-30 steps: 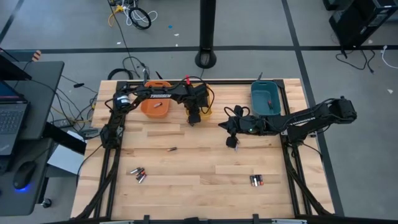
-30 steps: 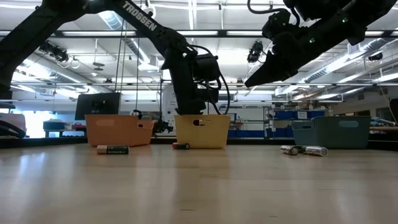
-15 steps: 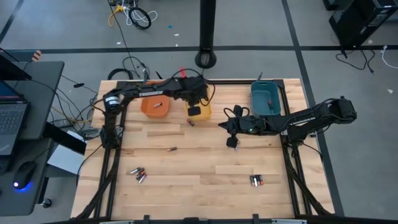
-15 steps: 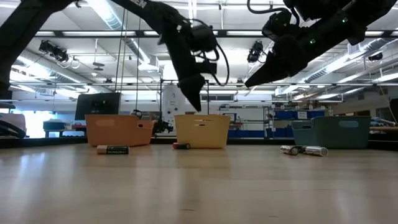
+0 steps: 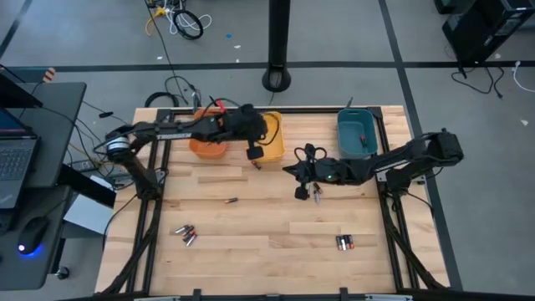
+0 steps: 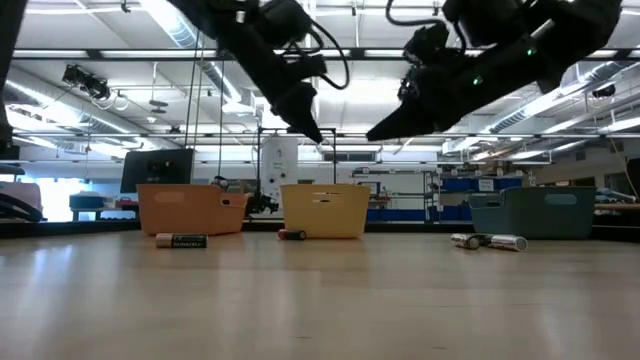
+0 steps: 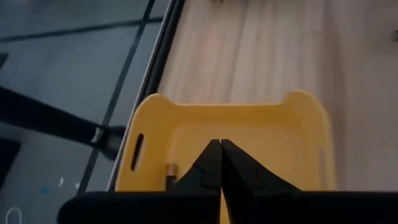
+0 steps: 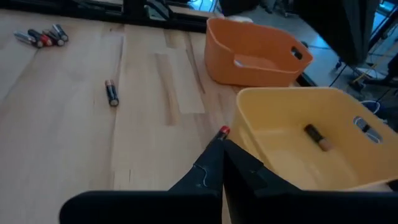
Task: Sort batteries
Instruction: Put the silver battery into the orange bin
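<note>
while both hands are shut and empty, the left hand [image 5: 253,153] hovers over the yellow bin [image 5: 272,139].

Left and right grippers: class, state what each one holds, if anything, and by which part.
Nothing is held. The left gripper is shut and empty above the yellow plastic bin; the right gripper is shut and empty over the wooden table.

Back edge of table [image 5: 276,226]: three bins — left bin [image 5: 206,147], middle bin [image 5: 272,138], right bin [image 5: 358,134].
Middle bin: one battery [image 8: 315,136] inside.
Front left: battery cluster [image 5: 185,233].
Front right: battery cluster [image 5: 344,242].
Middle: single battery [image 5: 230,201].
</note>
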You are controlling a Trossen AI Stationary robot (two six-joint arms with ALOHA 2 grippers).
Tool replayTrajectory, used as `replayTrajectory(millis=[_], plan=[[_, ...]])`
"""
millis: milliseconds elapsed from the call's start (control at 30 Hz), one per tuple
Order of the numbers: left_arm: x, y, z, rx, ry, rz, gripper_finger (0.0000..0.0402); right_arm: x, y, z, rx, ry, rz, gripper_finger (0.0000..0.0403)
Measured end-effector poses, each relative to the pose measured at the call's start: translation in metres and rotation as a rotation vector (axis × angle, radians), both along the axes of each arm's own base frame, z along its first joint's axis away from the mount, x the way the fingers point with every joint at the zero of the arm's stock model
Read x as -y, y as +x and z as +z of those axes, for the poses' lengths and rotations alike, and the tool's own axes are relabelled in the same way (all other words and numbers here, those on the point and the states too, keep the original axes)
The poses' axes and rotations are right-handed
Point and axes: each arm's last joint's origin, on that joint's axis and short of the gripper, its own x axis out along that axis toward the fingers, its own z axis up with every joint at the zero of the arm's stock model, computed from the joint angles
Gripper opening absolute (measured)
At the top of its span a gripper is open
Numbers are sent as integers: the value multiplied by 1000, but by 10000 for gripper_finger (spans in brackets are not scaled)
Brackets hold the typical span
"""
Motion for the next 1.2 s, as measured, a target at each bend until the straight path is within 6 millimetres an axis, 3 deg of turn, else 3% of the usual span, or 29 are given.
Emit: replayTrajectory(millis=[233,633,767,1000,1200], plan=[[42,-46,-8,136,2,-54,9,-1,14,-21,44,53,12,12],[115,-104,-16,203,-133,-181,9,-9,23,-17,76,99,51,13],[127,-112,-24,158,-182,-167,9,-12,27,-14,64,100,54,13],[132,-112,-57,102,-326,-101,10,-13,30,-10,68,106,49,14],[146,-117,-61,-10,-417,-116,10,-13,29,-11,62,124,41,15]])
